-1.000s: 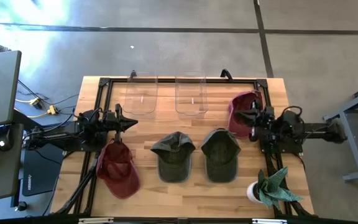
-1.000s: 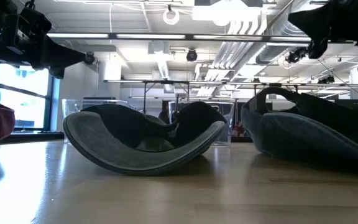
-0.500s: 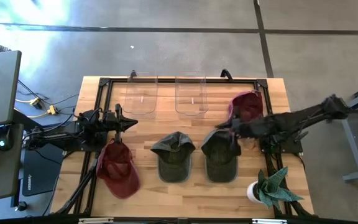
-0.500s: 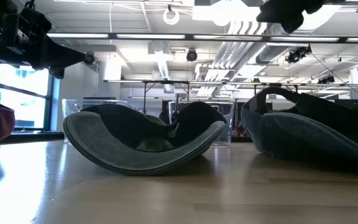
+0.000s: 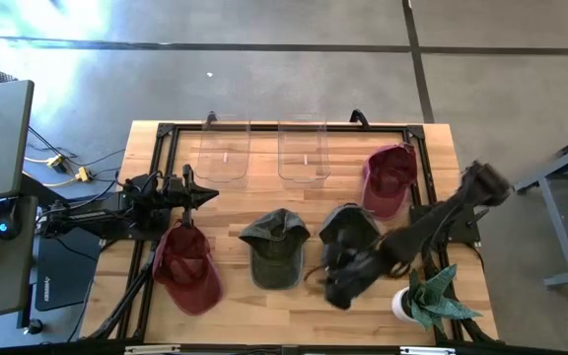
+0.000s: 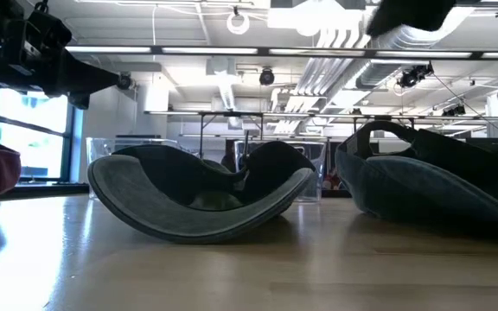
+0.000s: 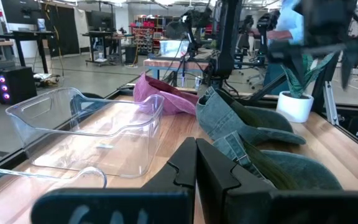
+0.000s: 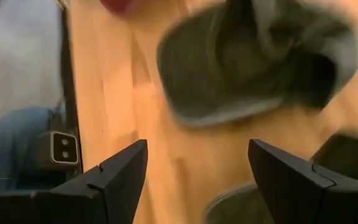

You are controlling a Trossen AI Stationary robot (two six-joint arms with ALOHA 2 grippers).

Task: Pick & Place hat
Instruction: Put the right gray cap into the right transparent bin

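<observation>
Right pincer [image 5: 335,286] hangs over the front edge of the right green hat [image 5: 349,237], fingers [image 8: 114,180] spread wide with nothing between them; its wrist view looks down on bare wood and the middle green hat [image 8: 260,62]. Contact with the hat cannot be made out.

Left pincer [image 7: 196,163] fully closed, empty, above the left side of the surface [image 5: 235,301].

Red hat [image 5: 187,266] front left; second red hat [image 5: 390,177] back right. Two clear bins [image 5: 225,153] along the back edge. No legible writing.
</observation>
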